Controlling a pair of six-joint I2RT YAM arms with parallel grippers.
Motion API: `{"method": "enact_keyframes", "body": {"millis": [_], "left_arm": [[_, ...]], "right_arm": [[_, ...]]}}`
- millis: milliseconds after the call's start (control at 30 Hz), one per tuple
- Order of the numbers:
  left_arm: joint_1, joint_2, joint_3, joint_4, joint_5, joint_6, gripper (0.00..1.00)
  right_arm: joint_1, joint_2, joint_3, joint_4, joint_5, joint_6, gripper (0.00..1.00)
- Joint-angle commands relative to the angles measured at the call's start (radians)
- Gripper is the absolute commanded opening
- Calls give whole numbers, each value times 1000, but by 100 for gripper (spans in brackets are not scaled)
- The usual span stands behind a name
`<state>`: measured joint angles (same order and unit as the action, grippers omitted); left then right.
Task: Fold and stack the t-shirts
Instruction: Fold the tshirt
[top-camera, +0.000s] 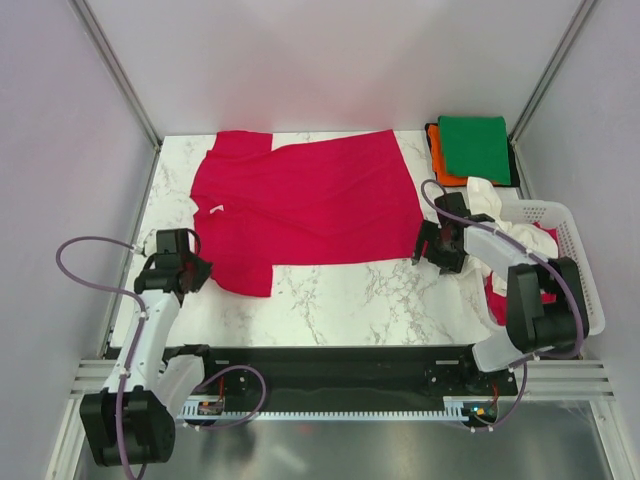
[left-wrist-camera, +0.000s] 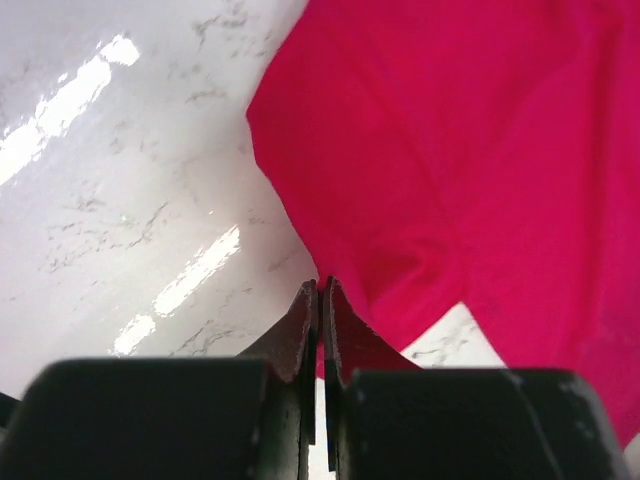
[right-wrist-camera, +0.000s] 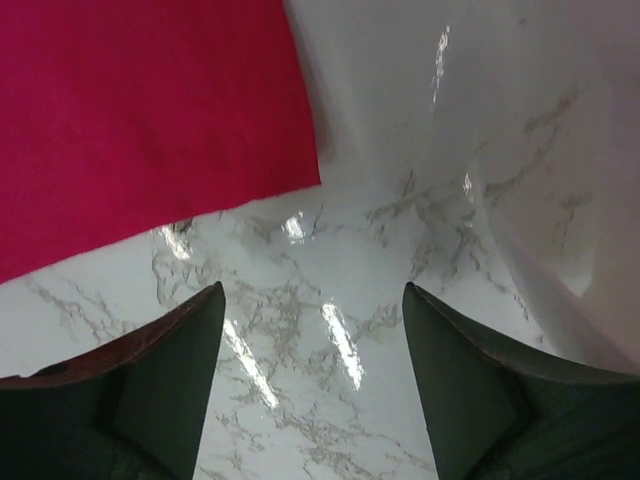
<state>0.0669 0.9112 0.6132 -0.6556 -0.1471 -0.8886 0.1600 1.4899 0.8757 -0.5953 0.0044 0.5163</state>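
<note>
The left arm lies low along the left edge of the bench (top-camera: 380, 300), elbow folded and wrist tipped down. The left pincer (left-wrist-camera: 320, 287) is closed, apparently on the near-left sleeve of the crimson t-shirt (top-camera: 320, 205), probably to lift it for a fold. The shirt lies flat across the far half, spread for folding. The right arm bends inward from the right edge. The right pincer (right-wrist-camera: 312, 290) is open above bare marble, just off the shirt's near-right corner. A folded green t-shirt (top-camera: 475, 148) on an orange t-shirt (top-camera: 441, 162) forms the stack in the far-right corner.

You're looking at a white, grey-veined marble table (top-camera: 340, 300), with pale walls (top-camera: 330, 60) from 9 through 3 o'clock, metal posts (top-camera: 115, 72) at 10 and 2, and bright glare streaks (left-wrist-camera: 190, 275) on the tabletop.
</note>
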Motion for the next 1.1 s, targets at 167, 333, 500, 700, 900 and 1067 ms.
{"method": "enact_keyframes", "body": {"millis": [167, 333, 500, 700, 900, 1067], "left_arm": [[2, -75, 50, -42, -39, 118, 2], [2, -64, 48, -45, -39, 137, 2], [2, -58, 54, -44, -48, 137, 2], [4, -67, 115, -93, 3, 149, 2], [7, -112, 223, -189, 44, 177, 2], [7, -130, 306, -265, 21, 249, 2]], "right_arm": [[-33, 200, 129, 121, -31, -36, 74], [-33, 254, 148, 129, -23, -36, 60], [-31, 244, 115, 144, -61, -35, 39], [-33, 129, 72, 114, -70, -27, 6], [-33, -121, 40, -4, -43, -7, 0], [-33, -308, 3, -110, -58, 42, 0]]}}
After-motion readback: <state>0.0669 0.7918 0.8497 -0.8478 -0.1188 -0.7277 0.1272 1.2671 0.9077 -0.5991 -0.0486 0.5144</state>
